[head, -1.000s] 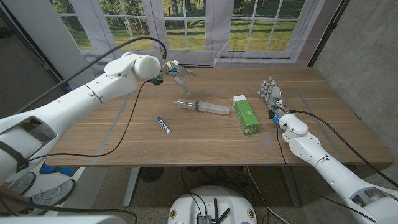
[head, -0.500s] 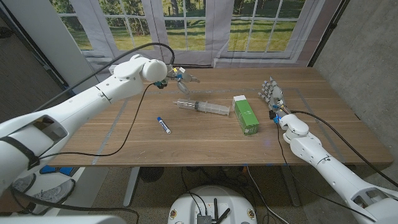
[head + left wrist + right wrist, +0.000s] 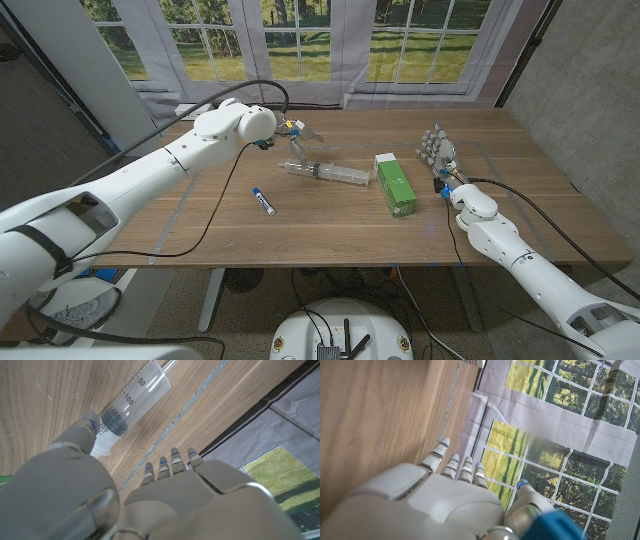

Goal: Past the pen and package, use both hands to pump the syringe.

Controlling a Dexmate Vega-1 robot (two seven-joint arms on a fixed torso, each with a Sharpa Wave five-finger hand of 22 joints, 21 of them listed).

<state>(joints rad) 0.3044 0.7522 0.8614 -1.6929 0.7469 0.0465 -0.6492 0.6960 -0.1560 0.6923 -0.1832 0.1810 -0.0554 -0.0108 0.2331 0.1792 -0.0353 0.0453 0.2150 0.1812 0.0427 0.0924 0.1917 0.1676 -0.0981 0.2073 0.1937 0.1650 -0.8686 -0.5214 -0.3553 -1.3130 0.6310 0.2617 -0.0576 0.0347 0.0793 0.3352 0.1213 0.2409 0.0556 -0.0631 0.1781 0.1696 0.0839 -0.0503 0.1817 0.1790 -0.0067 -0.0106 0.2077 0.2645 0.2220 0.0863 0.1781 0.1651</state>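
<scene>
Lying on its side near the middle of the wooden table (image 3: 300,225), the clear plastic syringe (image 3: 325,173) points its nozzle end toward the left robot hand (image 3: 297,133), which hangs just beside that end with its fingers spread and nothing between them. Seen from the left wrist, the syringe's barrel (image 3: 131,403) shows printed graduation marks and a dark plunger seal inside, and the thumb tip sits very close to the flanged end, though contact cannot be told. Just beside the syringe's other end stands a green and white rectangular package (image 3: 394,184). Nearer the table's front edge, apart from the syringe, lies a small blue and white pen (image 3: 263,201). Beyond the package, the right robot hand (image 3: 436,151) is over the table with fingers apart, holding nothing.
</scene>
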